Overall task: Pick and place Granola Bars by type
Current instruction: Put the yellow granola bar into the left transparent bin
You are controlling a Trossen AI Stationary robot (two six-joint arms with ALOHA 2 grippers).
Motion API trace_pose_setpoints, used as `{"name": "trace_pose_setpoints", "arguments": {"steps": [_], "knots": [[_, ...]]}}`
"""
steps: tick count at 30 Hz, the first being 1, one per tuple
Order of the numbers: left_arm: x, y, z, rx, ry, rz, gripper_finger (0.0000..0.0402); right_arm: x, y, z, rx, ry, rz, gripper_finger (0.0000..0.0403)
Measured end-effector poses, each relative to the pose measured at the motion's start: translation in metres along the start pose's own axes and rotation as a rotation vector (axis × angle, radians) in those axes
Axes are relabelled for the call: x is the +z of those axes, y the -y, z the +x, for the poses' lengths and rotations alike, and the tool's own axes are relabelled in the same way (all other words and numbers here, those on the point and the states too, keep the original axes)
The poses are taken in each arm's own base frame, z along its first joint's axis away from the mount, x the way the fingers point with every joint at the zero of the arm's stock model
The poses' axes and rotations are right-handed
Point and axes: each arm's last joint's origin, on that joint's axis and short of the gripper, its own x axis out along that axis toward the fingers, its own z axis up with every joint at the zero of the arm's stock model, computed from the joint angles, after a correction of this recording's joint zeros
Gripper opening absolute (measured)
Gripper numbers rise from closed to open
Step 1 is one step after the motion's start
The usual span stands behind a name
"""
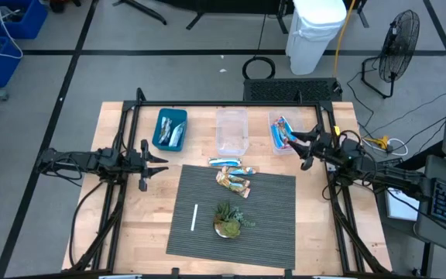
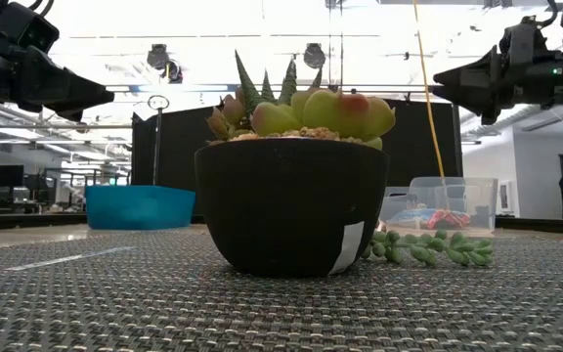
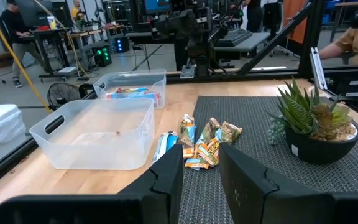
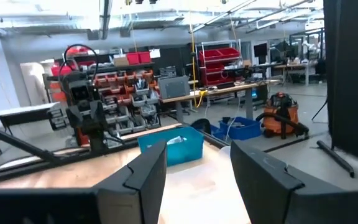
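Observation:
Several granola bars lie in a loose heap on the grey mat [image 1: 269, 225]: silvery-blue ones [image 1: 224, 162] and tan-gold ones [image 1: 233, 182], which also show in the left wrist view [image 3: 205, 144]. More silvery bars lie in the blue bin [image 1: 169, 129]. Blue-and-red bars [image 1: 283, 132] lie in the right clear bin [image 3: 132, 90]. The middle clear bin [image 1: 231, 132] holds no bars. My left gripper [image 1: 164, 165] [image 3: 201, 180] hovers open at the mat's left, pointing level toward the heap. My right gripper [image 1: 300, 149] [image 4: 197, 180] hovers open beside the right clear bin.
A potted succulent [image 1: 228, 219] [image 2: 291, 196] stands on the mat's near half, with a thin white stick [image 1: 194, 217] lying to its left. The three bins stand in a row along the table's far side. Black frame rails border the table.

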Motion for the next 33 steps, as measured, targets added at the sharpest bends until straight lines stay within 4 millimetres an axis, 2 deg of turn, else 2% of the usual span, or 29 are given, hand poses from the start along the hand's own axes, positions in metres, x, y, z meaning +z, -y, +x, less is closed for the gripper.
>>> {"name": "trace_pose_setpoints", "arguments": {"steps": [19, 25, 29, 33], "knots": [[0.000, 0.000, 0.000, 0.000, 0.000, 0.000, 0.0108, 0.005, 0.000, 0.000, -0.014, 0.056, 0.118, 0.0169], [0.000, 0.000, 0.000, 0.001, 0.000, 0.000, 0.0108, 0.006, -0.007, 0.002, 0.227, 0.011, 0.256, 0.0169], [0.000, 0.000, 0.000, 0.000, 0.001, 0.000, 0.0108, 0.006, -0.011, 0.006, 0.296, -0.008, 0.339, 0.0169], [0.000, 0.000, 0.000, 0.000, 0.002, 0.000, 0.0108, 0.006, -0.018, 0.009, 0.384, -0.021, 0.346, 0.0169]]}}
